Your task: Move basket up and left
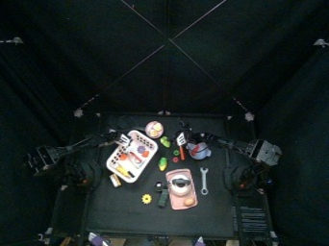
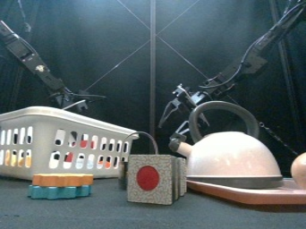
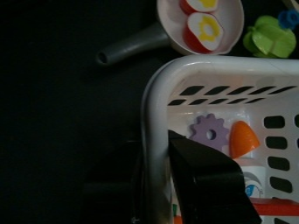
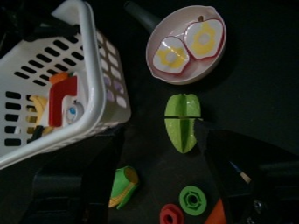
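a: where is the basket (image 1: 131, 158) sitting?

b: on the desk (image 1: 115, 197), left of the pink tray (image 1: 182, 189) that carries the kettle (image 2: 227, 150). it's the biggest thing there, white, shallow, with slotted walls and a rolled rim.

a: how will it handle?

b: my guess is light and fairly stiff, thin plastic that may flex a little at the rim. the small red, orange and yellow bits inside are loose, so a tilt or a jerk could slide them about. a low, level drag across the desk looks safer than a lift.

a: and where to take hold?

b: on the rim near a corner. the left claw (image 3: 163, 179) is already there: in its wrist view one jaw sits inside the basket wall and the other outside, narrow, pinched on the rim.

a: the right claw (image 2: 171, 108)?

b: it hangs above the desk, right of the basket and near the green piece (image 4: 181, 121). its jaws look apart and hold nothing.

a: anything in the way?

b: the little pan with the apple halves (image 4: 186, 45) lies just beyond the basket's far end, so that's the thing it might bump.
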`<action>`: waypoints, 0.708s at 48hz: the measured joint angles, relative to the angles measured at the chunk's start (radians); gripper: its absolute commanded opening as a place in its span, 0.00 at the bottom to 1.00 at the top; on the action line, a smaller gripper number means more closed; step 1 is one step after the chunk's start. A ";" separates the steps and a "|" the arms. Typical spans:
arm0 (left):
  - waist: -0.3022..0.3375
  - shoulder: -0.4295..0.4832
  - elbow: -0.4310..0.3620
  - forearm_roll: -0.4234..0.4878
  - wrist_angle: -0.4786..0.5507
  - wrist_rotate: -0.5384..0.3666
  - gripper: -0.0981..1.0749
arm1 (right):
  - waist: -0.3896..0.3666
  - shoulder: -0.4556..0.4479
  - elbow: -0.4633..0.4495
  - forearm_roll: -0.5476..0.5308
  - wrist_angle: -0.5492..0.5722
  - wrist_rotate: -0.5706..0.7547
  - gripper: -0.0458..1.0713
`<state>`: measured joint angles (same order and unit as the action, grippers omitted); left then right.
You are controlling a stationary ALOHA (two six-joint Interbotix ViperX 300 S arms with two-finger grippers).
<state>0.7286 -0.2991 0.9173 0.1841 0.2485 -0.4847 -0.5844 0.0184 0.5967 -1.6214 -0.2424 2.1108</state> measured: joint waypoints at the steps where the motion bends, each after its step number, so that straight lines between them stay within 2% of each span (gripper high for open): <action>1: 0.011 -0.002 0.000 0.002 0.000 0.002 0.61 | 0.000 0.000 0.000 0.000 0.000 0.002 0.89; 11: 0.084 -0.023 0.002 0.046 0.012 0.002 0.61 | 0.000 0.002 0.000 -0.002 0.000 0.000 0.89; 22: 0.095 -0.021 0.002 0.067 0.015 0.003 0.64 | -0.003 0.000 0.000 -0.002 0.002 0.002 0.89; 34: 0.100 0.011 -0.008 0.071 -0.002 0.005 0.82 | -0.003 0.003 0.000 -0.002 0.002 0.002 0.89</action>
<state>0.8283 -0.2884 0.9097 0.2546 0.2470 -0.4801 -0.5875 0.0215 0.5967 -1.6230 -0.2408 2.1123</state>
